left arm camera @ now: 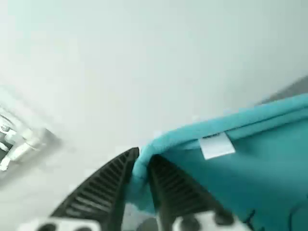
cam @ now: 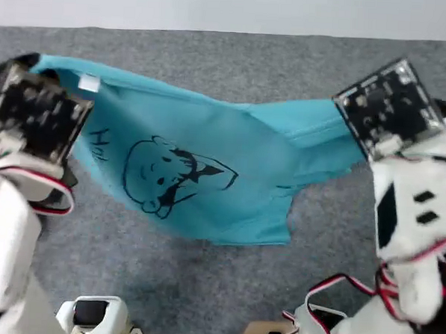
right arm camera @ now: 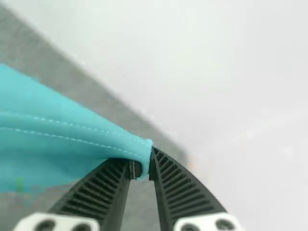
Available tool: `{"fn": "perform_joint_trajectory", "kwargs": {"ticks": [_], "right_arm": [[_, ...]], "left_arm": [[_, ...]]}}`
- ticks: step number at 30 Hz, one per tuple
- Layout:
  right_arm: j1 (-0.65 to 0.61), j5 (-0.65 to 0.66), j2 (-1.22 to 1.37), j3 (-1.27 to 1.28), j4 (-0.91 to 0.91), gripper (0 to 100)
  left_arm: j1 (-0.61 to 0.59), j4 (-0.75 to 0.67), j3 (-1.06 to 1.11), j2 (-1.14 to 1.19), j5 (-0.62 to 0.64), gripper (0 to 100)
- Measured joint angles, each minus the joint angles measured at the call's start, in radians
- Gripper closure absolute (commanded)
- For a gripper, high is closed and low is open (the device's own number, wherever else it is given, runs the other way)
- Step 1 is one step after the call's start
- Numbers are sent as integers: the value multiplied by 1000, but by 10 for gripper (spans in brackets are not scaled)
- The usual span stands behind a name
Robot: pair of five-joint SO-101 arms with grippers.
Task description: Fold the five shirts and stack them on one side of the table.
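While the left gripper [left arm camera: 143,156] and the right gripper [right arm camera: 143,162] were each clamped tight on opposite ends of the teal shirt [cam: 208,166], it hung stretched between them above the grey table [cam: 202,285], long axis running arm to arm, printed middle sagging low.

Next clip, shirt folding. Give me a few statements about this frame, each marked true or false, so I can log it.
1. The left pincer and right pincer are each shut on the teal shirt. True.
2. The shirt is neatly folded. False: it hangs unfolded, spread between the two pincers.
3. The shirt bears a black line drawing. True.
4. The white tag sits beside the right pincer. False: it sits at the edge near the left pincer.
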Motion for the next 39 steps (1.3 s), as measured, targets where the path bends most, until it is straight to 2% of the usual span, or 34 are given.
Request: {"fn": "perform_joint_trajectory", "kwargs": {"ticks": [8, 13, 17, 23, 29, 33, 39], "right_arm": [[104, 55, -21, -104, -227, 987], [120, 127, -21, -112, -338, 987], [120, 158, -21, -112, -379, 987], [120, 175, -21, -112, -465, 987], [120, 184, -31, -112, -477, 987], [121, 244, -100, -112, -413, 987], [144, 267, -187, -118, -316, 987]], "left_arm": [[-6, -12, -52, -9, 0, 995], [-6, -3, -52, -11, 0, 995], [-6, 58, -52, -12, -2, 995], [-6, 213, -52, -15, -84, 995], [-6, 261, -52, -54, -94, 995], [-6, 264, -54, -130, -94, 995], [-6, 264, -54, -238, -94, 995]]}}
